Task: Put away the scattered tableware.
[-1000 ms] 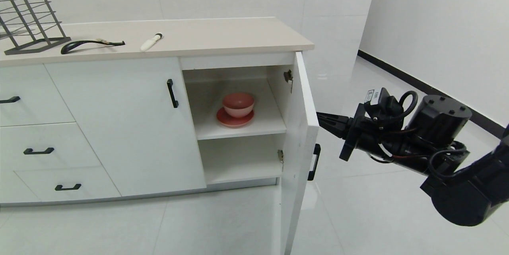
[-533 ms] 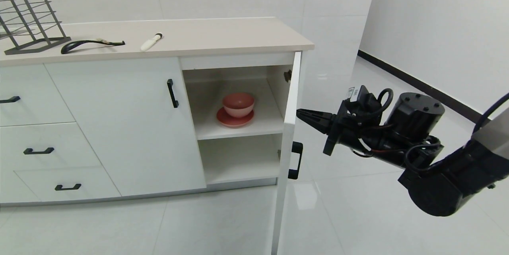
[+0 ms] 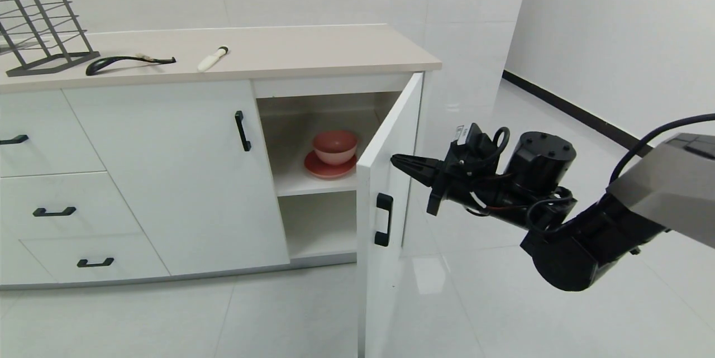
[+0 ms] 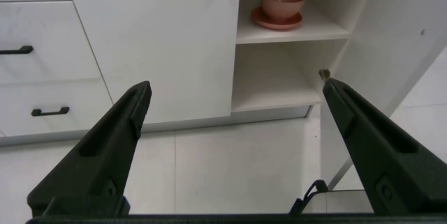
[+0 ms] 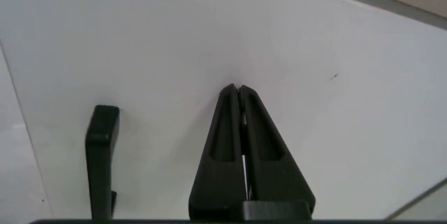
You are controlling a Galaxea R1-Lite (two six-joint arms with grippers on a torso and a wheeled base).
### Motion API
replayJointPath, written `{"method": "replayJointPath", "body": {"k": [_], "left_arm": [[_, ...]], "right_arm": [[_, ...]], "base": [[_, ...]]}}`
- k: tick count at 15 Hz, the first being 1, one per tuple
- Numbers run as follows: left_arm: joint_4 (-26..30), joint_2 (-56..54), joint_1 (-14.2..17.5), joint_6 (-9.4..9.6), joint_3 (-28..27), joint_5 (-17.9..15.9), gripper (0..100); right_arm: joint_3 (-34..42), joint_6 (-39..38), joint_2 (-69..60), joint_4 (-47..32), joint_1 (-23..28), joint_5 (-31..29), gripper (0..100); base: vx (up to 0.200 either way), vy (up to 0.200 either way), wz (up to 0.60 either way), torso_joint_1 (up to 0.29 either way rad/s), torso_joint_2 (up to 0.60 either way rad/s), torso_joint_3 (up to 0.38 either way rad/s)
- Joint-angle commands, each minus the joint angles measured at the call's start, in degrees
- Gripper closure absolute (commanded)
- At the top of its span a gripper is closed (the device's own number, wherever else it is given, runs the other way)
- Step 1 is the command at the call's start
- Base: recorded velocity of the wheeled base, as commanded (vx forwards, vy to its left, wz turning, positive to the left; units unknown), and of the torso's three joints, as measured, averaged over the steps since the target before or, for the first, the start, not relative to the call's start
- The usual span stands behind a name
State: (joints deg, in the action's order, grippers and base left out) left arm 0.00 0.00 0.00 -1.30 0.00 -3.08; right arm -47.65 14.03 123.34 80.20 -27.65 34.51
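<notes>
Left pincer (image 4: 235, 88) is hanging with fingers apart, facing the cupboard (image 3: 167, 179). Spoon (image 3: 128, 61) and knife (image 3: 212, 58) are lying on the bench (image 3: 313, 48), and the bowl (image 3: 334, 146) is sitting on its plate (image 3: 329, 169) on the shelf (image 3: 301, 182). We're pressing the right pincer (image 3: 395, 160), tips together, on the door (image 3: 385, 134) to its left, above the handle (image 3: 382, 219). Door is swinging further shut than a second ago, and we're following it leftward.

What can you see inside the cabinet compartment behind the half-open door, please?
A pink bowl sits on a red plate on the upper shelf. The door covers the right side, so anything there is hidden.
</notes>
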Motion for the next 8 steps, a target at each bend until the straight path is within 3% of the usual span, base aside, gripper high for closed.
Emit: {"method": "replayJointPath", "body": {"k": [1, 8], "left_arm": [[0.00, 0.00, 0.00, -0.10, 0.00, 0.01, 0], [0.00, 0.00, 0.00, -0.01, 0.00, 0.01, 0]], "right_arm": [[-2.97, 0.03, 3.48, 0.04, -0.21, 0.03, 100], [-12.55, -0.06, 10.25, 0.04, -0.21, 0.03, 100]], "base": [[0.000, 0.000, 0.00, 0.000, 0.00, 0.000], [0.000, 0.000, 0.00, 0.000, 0.00, 0.000]]}}
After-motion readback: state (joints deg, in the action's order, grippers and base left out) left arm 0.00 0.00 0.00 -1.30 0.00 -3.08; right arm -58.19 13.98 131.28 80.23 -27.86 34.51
